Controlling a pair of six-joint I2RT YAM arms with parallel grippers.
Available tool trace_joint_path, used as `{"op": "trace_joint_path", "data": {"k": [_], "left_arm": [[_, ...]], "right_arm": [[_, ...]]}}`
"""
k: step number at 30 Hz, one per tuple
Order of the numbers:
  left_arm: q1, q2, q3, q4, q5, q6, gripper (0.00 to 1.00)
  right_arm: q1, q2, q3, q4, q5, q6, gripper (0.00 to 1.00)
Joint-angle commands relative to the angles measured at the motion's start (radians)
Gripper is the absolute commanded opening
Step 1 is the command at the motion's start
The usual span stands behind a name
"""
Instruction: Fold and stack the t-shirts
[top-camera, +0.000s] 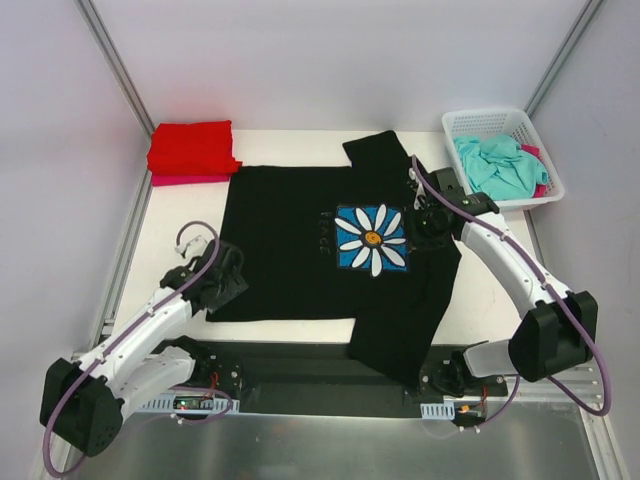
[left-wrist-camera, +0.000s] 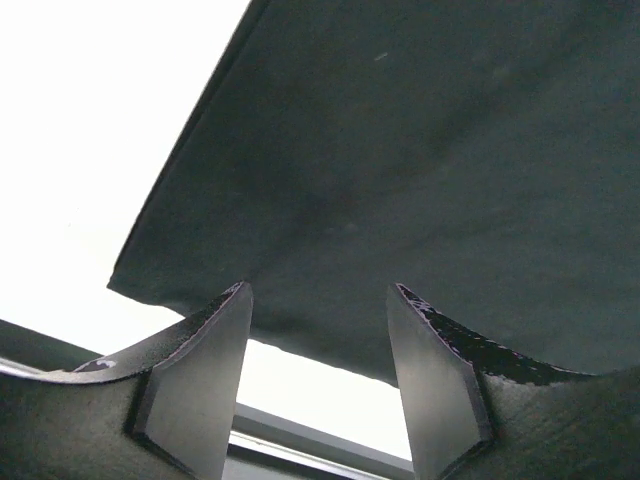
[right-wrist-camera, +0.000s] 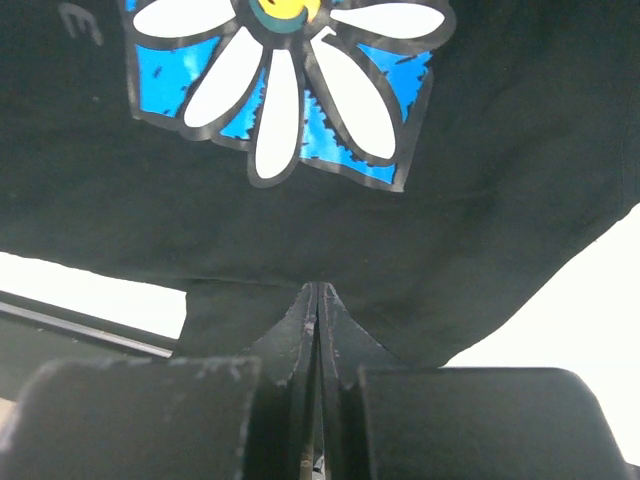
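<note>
Top external: black t-shirt (top-camera: 280, 250), white table (top-camera: 175, 205), pale walls (top-camera: 330, 60)

You have the spread tee (top-camera: 290, 250) lying flat in the middle of the table (top-camera: 480, 300). Its near sleeve reaches over the table's near edge. The folded tees (top-camera: 192, 150) are stacked at the far left, just beside its far-left corner. The basket (top-camera: 500, 118) stands far right with loose tees (top-camera: 498, 168) in it. Your left gripper (top-camera: 228, 275) is at the tee's near-left corner. Your right gripper (top-camera: 425, 212) is over its right part.

Bare table (top-camera: 490, 290) right of black t-shirt (top-camera: 290, 250); basket (top-camera: 480, 122) blocks far-right corner, red stack (top-camera: 190, 148) far-left.
</note>
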Motion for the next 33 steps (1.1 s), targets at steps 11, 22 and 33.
{"op": "trace_joint_path", "data": {"k": [11,22,33], "left_arm": [[-0.044,0.494,0.442,0.431,-0.089,0.379,0.56],[0.109,0.984,0.836,0.345,0.061,0.379,0.53],[0.175,1.119,0.965,0.157,0.155,0.341,0.28]], "right_arm": [[-0.02,0.136,-0.026,0.422,0.182,-0.035,0.01],[-0.199,0.547,0.345,0.379,-0.011,-0.034,0.01],[-0.256,0.707,0.449,0.252,-0.035,0.02,0.01]]}}
